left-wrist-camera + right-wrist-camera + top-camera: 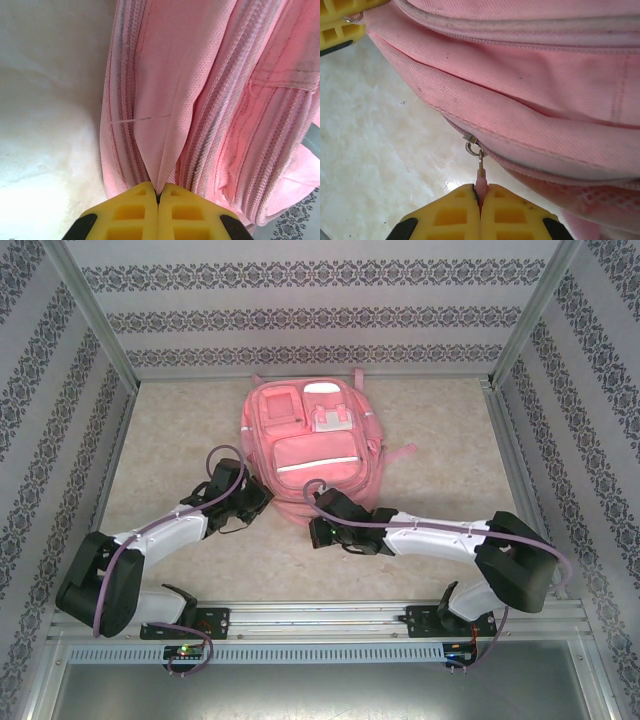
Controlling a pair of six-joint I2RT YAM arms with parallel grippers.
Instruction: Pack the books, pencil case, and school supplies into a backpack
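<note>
The right gripper [481,192] was clenched, its yellow jaws pressed together on the small pink tab of a zip pull [480,176]. The tab hung from a metal ring and slider [470,138] at the gripper's 12 o'clock. The left gripper [158,192] was clenched too, grasping a pinched fold of pink cloth [160,150] that rose toward 12 o'clock between two ribbed zip tracks. Both holds were on the near end of the large pink fabric backpack [310,440].

In the right wrist view the left gripper's yellow fingers [337,22] sat at 10 o'clock, near the pull but apart from it. The zip seam ran from them past the slider and on toward 3 o'clock. The coming move probably turned on that line: the right arm had the pull, and the left served as an anchor to keep the cloth taut while the pull travelled along the seam, away from it.

From above, the backpack lay flat on the pale mottled table [180,430] with its front pockets up. Its long axis ran 12 to 6 o'clock, with the top at 6 toward the arms. A pale reflective stripe [315,466] crossed the lower pocket. Whether the main compartment was open could not be told.
</note>
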